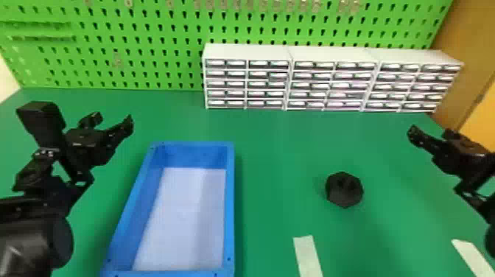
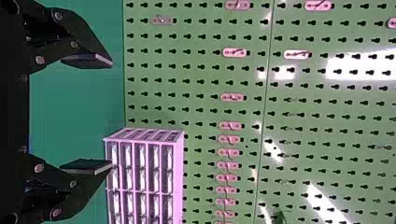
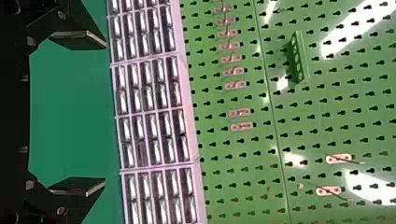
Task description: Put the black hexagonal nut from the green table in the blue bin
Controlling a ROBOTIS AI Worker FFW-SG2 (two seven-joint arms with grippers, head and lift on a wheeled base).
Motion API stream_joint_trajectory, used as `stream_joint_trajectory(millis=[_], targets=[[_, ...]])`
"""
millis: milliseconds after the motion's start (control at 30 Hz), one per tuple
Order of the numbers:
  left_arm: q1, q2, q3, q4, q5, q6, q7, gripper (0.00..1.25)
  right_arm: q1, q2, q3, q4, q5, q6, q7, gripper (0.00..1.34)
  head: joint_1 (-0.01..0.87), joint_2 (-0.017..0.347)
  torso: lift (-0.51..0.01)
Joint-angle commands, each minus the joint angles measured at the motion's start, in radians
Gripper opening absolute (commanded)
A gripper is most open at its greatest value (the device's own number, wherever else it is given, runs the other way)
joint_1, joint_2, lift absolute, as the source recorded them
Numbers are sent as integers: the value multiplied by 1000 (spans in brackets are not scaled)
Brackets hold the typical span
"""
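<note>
Black hexagonal nut (image 1: 344, 189), dark and faceted, sits on smooth green table (image 1: 272, 165), right of rectangular blue bin (image 1: 230, 206). Right gripper (image 1: 429, 131) hovers over table, arm entering from right, 2 flat fingers wide apart; nut lies leftward, closer to robot. Left gripper (image 1: 112, 119), also wide, hangs near bin's far left corner.

I can't make out any readable text from my station — no label, brand, number or sign comes through legibly in the head view; the same goes for both wrist views.
</note>
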Motion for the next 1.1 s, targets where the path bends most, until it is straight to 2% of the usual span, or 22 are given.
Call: stream_joint_trajectory(millis=[0, 333, 500, 767, 900, 1067], targets=[[1, 0, 1, 0, 1, 0, 0, 762, -15, -23, 1, -24, 19, 87, -3, 1086, 691, 9, -97], [4, 0, 4, -2, 2, 0, 0, 762, -46, -68, 26, -73, 32, 288, -52, 1086, 691, 9, -97], [6, 0, 7, -2, 5, 0, 0, 762, -69, -94, 46, -80, 32, 387, -61, 1086, 691, 9, -97], [6, 0, 4, -2, 5, 0, 0, 762, -119, -120, 69, -86, 34, 558, -69, 1086, 691, 9, -97], [7, 0, 2, -2, 5, 0, 1, 762, -153, -137, 92, -92, 62, 647, -69, 1088, 691, 9, -97], [6, 0, -1, -2, 5, 0, 0, 762, -198, -145, 121, -95, 105, 733, -69, 1089, 691, 9, -97]])
